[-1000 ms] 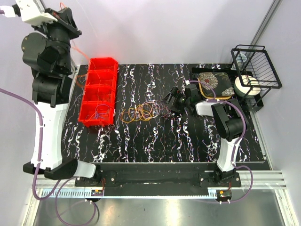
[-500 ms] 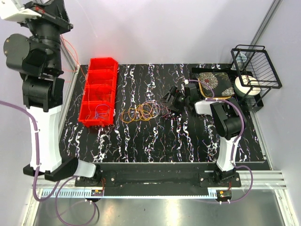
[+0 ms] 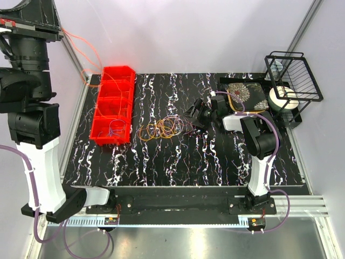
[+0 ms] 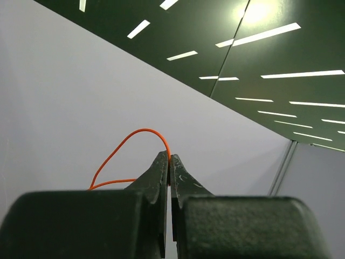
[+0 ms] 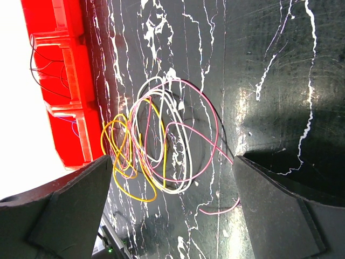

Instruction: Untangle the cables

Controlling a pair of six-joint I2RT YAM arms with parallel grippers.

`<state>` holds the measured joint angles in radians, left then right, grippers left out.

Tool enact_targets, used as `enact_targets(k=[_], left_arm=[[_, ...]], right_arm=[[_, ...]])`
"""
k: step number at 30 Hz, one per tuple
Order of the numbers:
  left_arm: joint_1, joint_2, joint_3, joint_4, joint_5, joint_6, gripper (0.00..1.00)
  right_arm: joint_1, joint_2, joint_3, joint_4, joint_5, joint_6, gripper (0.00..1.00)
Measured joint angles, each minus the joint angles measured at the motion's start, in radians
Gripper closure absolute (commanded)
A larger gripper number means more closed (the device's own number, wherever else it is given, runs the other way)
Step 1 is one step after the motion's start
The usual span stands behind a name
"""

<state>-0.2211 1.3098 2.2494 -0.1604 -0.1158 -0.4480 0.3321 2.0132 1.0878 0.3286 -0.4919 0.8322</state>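
Black-and-white arms [image 3: 40,162]; purple cables [image 3: 288,205]

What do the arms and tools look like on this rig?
Both the left arm and right arm have white lower links, chunky black rounded joints above, and a thick purple cable running along each. The left tool has two black tapered fingers; the right tool has broad matte black ones. No markings are visible.

No text, label, brand, number or sign legible in any of the three views.
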Motion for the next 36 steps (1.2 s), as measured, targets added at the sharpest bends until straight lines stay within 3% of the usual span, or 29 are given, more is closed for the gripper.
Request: enact_targets(k=[15,22,32,36], left_arm=[[0.003,-0.029,-0.294,0.072,-0.037,0.105,1.00],[0.027,-0.028,-0.352,0.092,-0.082,0.130,1.00],[0.053,-0.124,-0.598,0.163,-0.163,0.142,1.00],[0.064,-0.146,-0.630,0.166,-0.177,0.142,1.00]], right_arm=[[0.000,0.005,0.006,-0.001,-0.008,0.003,0.00],[0.000,0.015,0.016,0.000,-0.025,0.004,0.00],[0.000,0.024,0.025,0.000,-0.030,0.010,0.00],[0.000,0.034,0.037,0.000,-0.042,0.015,0.00]])
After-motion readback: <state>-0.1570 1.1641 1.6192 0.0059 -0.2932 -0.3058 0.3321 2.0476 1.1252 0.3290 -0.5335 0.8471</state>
